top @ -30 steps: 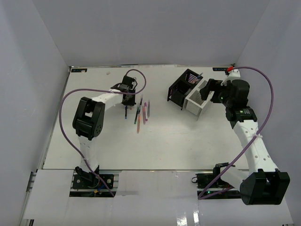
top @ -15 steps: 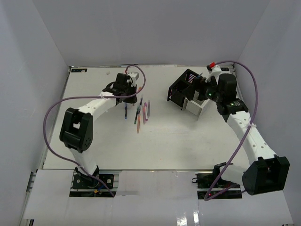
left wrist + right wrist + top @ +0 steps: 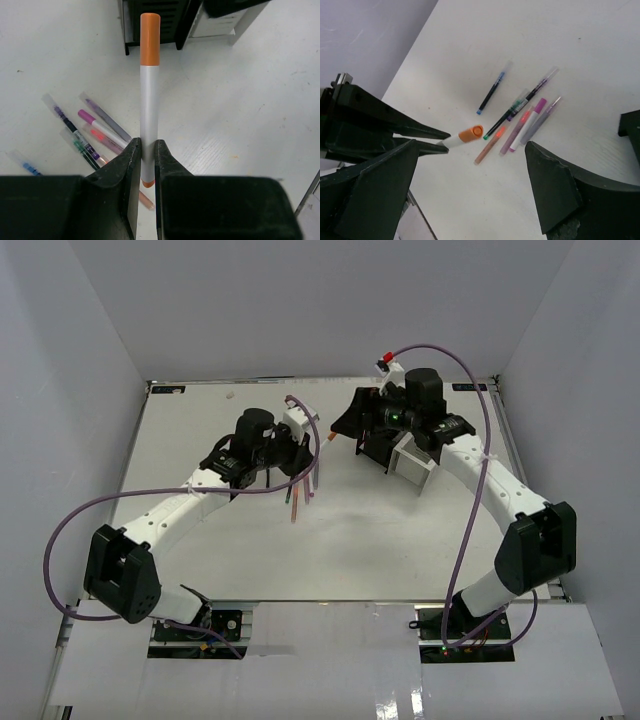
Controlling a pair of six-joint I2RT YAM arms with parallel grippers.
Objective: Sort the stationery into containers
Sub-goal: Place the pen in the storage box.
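My left gripper (image 3: 146, 150) is shut on a white marker with an orange cap (image 3: 149, 95), held above the table and pointing at the containers. From above, the left gripper (image 3: 300, 435) is just left of my open right gripper (image 3: 350, 420), which faces it with nothing between its fingers. In the right wrist view the orange cap (image 3: 471, 133) sits between the wide-spread fingers (image 3: 560, 190) of the right gripper (image 3: 470, 147). The black container (image 3: 372, 445) and the white container (image 3: 412, 458) stand side by side, partly hidden under the right arm. Several pens (image 3: 300, 490) lie loose on the table.
The loose pens (image 3: 95, 130) lie below and left of the held marker; a blue pen (image 3: 492, 92) lies apart from the cluster (image 3: 520, 120). The black container (image 3: 172, 22) and the white container (image 3: 220, 27) are ahead of the left gripper. White walls enclose the table.
The left arm has lifted the marker up above the pen cluster. The right arm has swung left from over the white container to face the left gripper.
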